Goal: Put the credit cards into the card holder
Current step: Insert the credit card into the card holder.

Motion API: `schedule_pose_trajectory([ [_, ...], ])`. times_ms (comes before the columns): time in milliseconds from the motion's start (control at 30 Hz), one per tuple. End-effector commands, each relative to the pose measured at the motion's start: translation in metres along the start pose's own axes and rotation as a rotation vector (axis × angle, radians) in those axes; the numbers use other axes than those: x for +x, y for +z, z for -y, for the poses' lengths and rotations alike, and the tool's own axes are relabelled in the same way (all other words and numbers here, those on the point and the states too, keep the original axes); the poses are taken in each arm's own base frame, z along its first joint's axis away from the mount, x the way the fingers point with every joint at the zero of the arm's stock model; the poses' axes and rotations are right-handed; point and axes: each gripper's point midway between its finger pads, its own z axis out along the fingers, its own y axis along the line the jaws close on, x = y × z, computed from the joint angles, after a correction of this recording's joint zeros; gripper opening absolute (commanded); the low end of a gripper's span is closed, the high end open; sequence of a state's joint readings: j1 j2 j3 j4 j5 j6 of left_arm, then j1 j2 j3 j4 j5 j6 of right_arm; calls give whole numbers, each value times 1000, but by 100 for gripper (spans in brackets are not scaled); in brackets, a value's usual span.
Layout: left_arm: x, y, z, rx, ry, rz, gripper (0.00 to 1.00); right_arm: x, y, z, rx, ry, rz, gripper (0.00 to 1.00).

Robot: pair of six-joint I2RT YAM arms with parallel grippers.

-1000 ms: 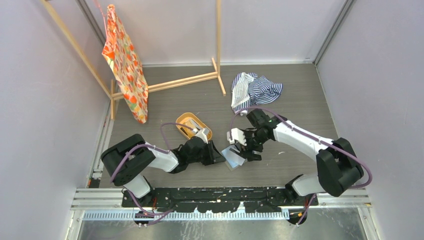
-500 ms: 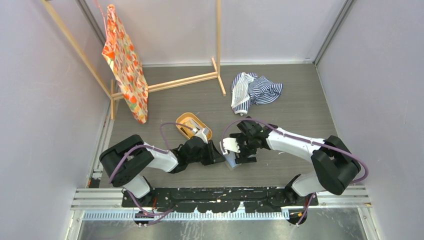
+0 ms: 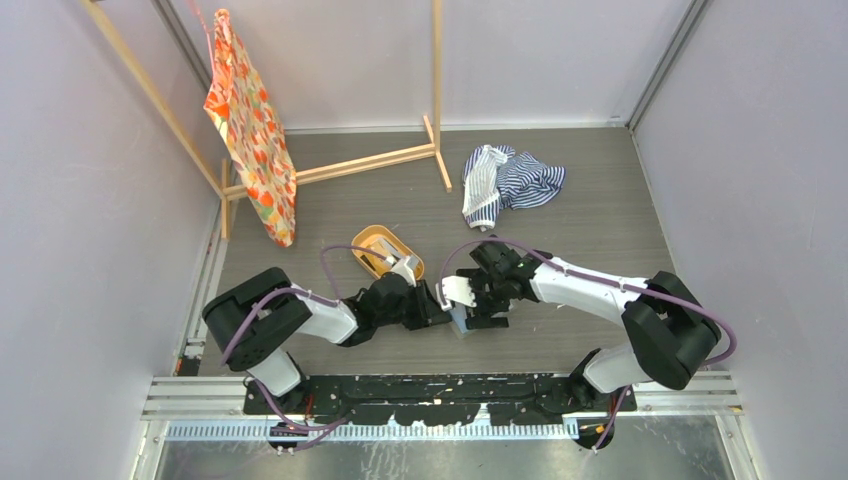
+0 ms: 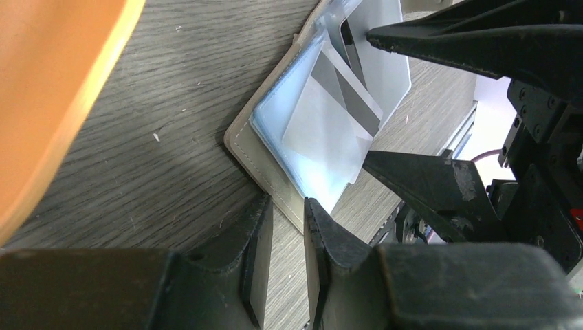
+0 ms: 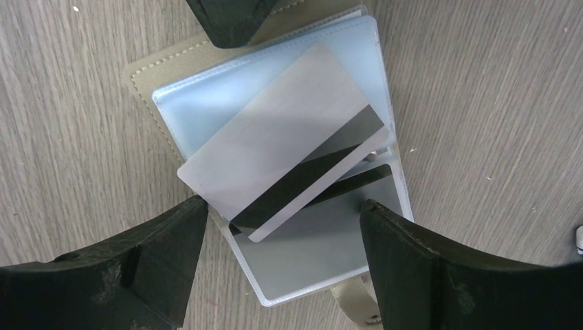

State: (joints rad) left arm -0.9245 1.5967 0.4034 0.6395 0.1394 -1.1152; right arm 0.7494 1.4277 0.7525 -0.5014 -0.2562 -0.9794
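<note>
The card holder [image 3: 459,322] lies open on the table between my two grippers, tan cover and pale blue sleeves [image 5: 206,103]. A white card [image 5: 275,137] with a black stripe lies slanted on it, loose on top of the sleeves. Another striped card [image 5: 357,182] sits in the lower sleeve. My right gripper [image 5: 283,203] is open wide just above them, a finger on each side of the white card. My left gripper [image 4: 289,206] is nearly shut, its tips on the holder's cover edge [image 4: 275,185]. It shows in the right wrist view [image 5: 234,17].
An oval orange tray [image 3: 375,240] holding small flat items stands just behind the left gripper, and fills the left of the left wrist view [image 4: 48,82]. A striped cloth [image 3: 510,180], a wooden rack [image 3: 340,165] and an orange patterned cloth [image 3: 250,130] are further back.
My right gripper has moved left and down over the open card holder. The left arm has stayed at the holder's edge.
</note>
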Motion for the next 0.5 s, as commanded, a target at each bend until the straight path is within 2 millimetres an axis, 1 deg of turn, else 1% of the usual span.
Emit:
schedule_pose_trajectory([
  [0,-4,6,2,10,19,19,25,-15,-1,5,10,42,44,85],
  [233,-1,10,-2,6,10,12,24,-17,0,8,32,81,45,84],
  [367,0,11,-4,5,7,10,24,-18,2,17,82,104,34,83],
  [467,0,11,-5,4,5,11,24,-22,2,18,90,120,39,82],
])
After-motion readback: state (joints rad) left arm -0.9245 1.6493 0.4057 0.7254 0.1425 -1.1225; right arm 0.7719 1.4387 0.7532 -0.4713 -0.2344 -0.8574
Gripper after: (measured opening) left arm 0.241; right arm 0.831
